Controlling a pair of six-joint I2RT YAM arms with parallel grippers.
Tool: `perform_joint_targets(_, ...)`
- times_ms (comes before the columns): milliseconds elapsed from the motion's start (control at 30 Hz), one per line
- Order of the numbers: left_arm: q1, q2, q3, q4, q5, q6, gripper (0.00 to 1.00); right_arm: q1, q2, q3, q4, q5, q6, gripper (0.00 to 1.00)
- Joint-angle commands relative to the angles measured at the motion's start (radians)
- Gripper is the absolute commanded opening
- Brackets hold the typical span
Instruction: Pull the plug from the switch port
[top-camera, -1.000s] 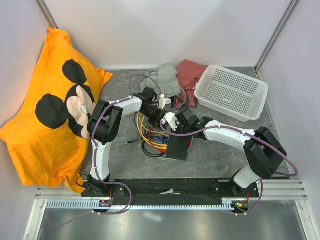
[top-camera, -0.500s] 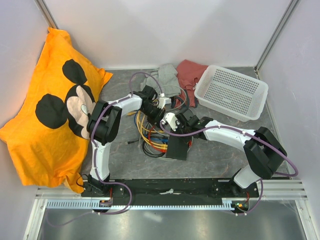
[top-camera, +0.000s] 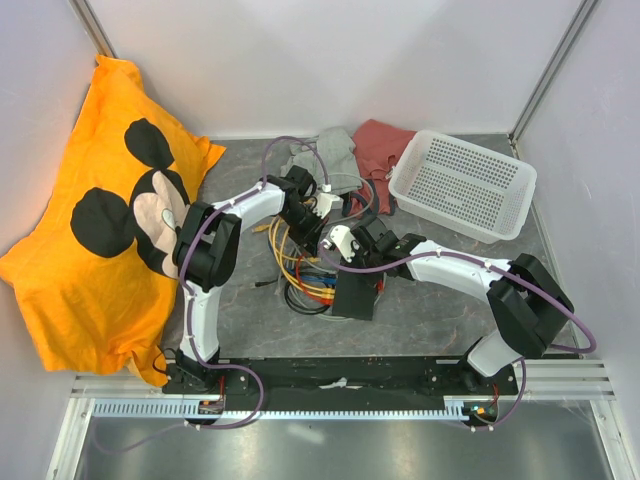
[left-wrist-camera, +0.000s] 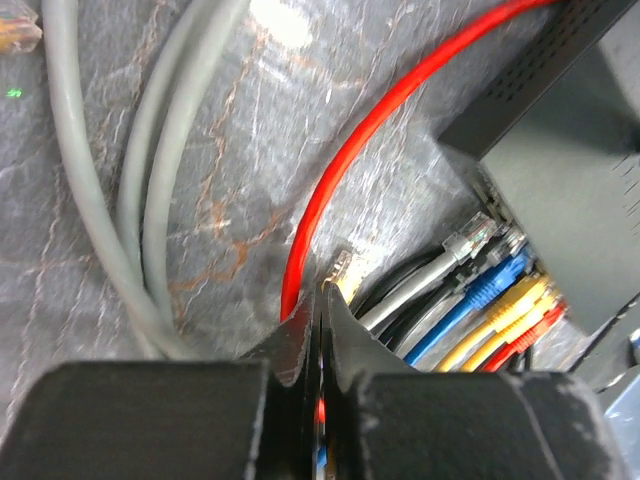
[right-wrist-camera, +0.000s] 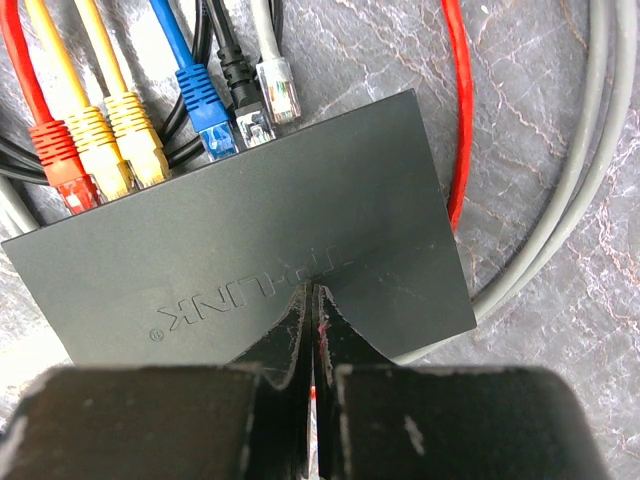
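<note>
The left gripper (left-wrist-camera: 322, 300) has its fingers pressed together beside the red cable (left-wrist-camera: 296, 262); whether it pinches anything cannot be told. To its right, mid-table, coloured plugs (right-wrist-camera: 135, 135) line the black switch (right-wrist-camera: 250, 230) along its left edge. The right gripper (right-wrist-camera: 313, 295), also pressed together, has its tips on the switch's top.

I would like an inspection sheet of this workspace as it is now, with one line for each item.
Surface: grey marbled mat, covered mid-table by cables.
Job's things: black switch box, coloured plugs along one edge; the grey plug looks barely in, or out.
Clutter: orange cartoon cloth, white basket, grey cloth, red cloth.
Grippers: left gripper shut, tips just behind a loose plug; right gripper shut, tips on or just above the box top.
Cables: red cable and grey cables lie loose on the mat.
Surroundings: white walls; nothing else seen.
</note>
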Motion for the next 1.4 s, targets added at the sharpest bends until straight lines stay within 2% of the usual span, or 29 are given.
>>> perform_joint_targets(0,0.022,-0.024,0.007,-0.076,-0.206,0.15,0.02,0.005,0.027,-0.049,-0.065,-0.012,-0.014,0.0)
perform_joint_targets(567,0.02,-0.025,0.033,-0.117,-0.12,0.145,0.02,0.005,0.014,-0.063,-0.056,-0.012,-0.011,0.0)
perform_joint_targets(800,0.02,-0.035,0.044,-0.116,-0.024,0.118,0.02,0.005,0.02,-0.061,-0.052,-0.013,-0.013,0.0)
perform_joint_targets(1000,0.022,-0.064,0.059,-0.108,0.111,0.11,0.21,0.005,0.019,-0.061,-0.051,-0.012,-0.013,0.0)
perform_joint_targets(1267,0.02,-0.081,0.049,-0.1,0.248,0.113,0.3,0.003,0.019,-0.063,-0.051,-0.009,-0.013,0.0)
perform_joint_targets(1367,0.02,-0.065,0.036,-0.097,0.268,0.101,0.37,0.005,0.019,-0.063,-0.049,-0.01,-0.014,0.0)
